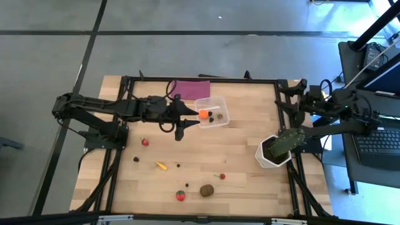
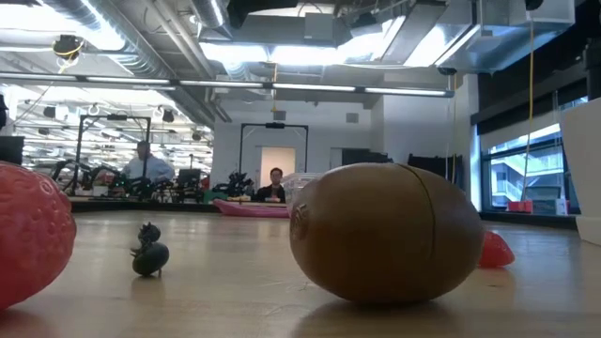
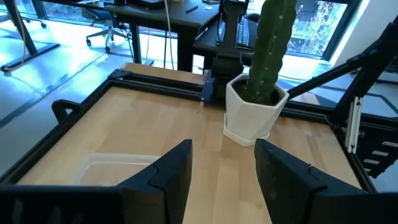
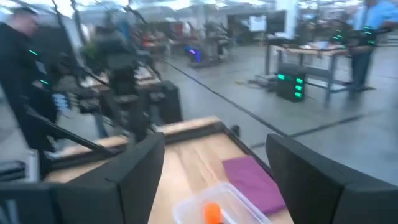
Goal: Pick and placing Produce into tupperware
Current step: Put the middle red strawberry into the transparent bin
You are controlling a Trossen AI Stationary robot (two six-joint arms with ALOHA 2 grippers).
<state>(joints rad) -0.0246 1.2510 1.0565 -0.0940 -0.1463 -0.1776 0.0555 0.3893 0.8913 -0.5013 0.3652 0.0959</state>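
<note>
The clear square tupperware [image 1: 211, 111] sits far of centre and holds the orange ball [image 1: 204, 114] and two dark bits [image 1: 217, 117]. On the bare table lie a red piece [image 1: 145, 142], the yellow banana [image 1: 162, 165], another red piece [image 1: 222, 176], the strawberry [image 1: 180, 195] and the brown lump [image 1: 207, 190]. The lump [image 2: 380, 235] and strawberry [image 2: 28, 235] loom large in the low view. My left gripper [image 1: 187, 127] hovers open and empty [image 3: 222, 168] just left of the tupperware's near side [image 3: 118, 169]. My right gripper [image 1: 299, 102] waits open [image 4: 214, 168] at the right edge.
A green cactus in a white pot [image 1: 278, 149] stands near the table's right edge. A flat purple cloth [image 1: 190, 87] lies behind the tupperware at the far edge. Tiny dark bits [image 1: 136, 159] lie near the banana. A black frame [image 1: 200, 79] borders the table.
</note>
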